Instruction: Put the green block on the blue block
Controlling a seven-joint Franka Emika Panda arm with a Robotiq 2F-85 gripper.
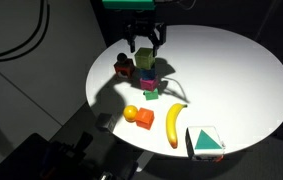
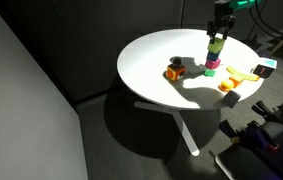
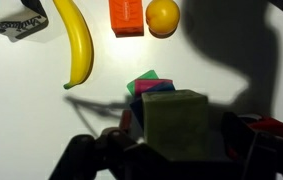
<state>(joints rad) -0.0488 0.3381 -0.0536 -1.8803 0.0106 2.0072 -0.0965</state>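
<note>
The green block point(image 1: 143, 57) sits on top of a small stack in both exterior views point(image 2: 215, 45). Under it are the blue block point(image 1: 146, 69) and a magenta cube point(image 1: 150, 81). In the wrist view the green block point(image 3: 186, 122) fills the middle. A sliver of the blue block point(image 3: 134, 107) shows at its left edge. My gripper point(image 1: 147, 44) hangs right over the stack, also in an exterior view point(image 2: 219, 27). Its fingers are spread, with gaps on both sides of the green block point(image 3: 171, 150). The gripper is open.
A darker green flat piece point(image 1: 152, 94) lies at the stack's foot. A banana point(image 1: 174, 122), an orange fruit point(image 1: 131, 113), an orange block point(image 1: 144, 120) and a teal-and-white box point(image 1: 205, 142) lie nearer the table's edge. A dark red object point(image 1: 125, 68) stands beside the stack.
</note>
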